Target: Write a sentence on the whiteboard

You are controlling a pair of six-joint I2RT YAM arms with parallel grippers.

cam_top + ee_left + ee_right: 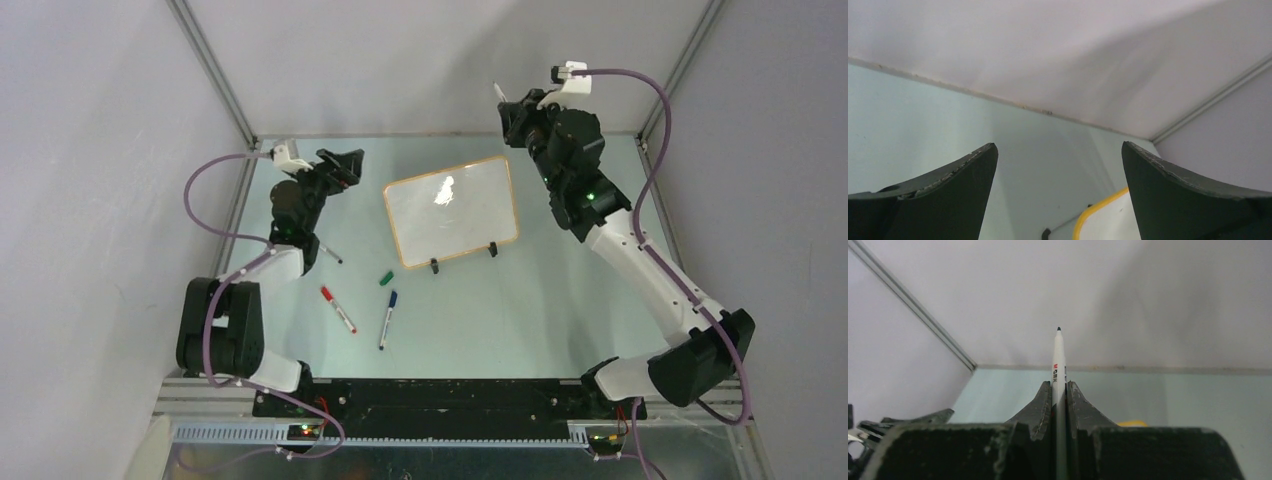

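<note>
**Marker held high, board below and to its left**

Our right gripper (512, 112) pinches a marker (1058, 360), tip aimed up and away from the table; the whiteboard (470, 225) sits mid-table, below and left of it, long side running left-right, no writing showing; our left gripper (345, 165) hangs spread wide near the board's left edge.

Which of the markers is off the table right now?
The white marker clamped in the right gripper, tip bare. The red-capped marker and blue-capped marker lie flat on the table.
</note>
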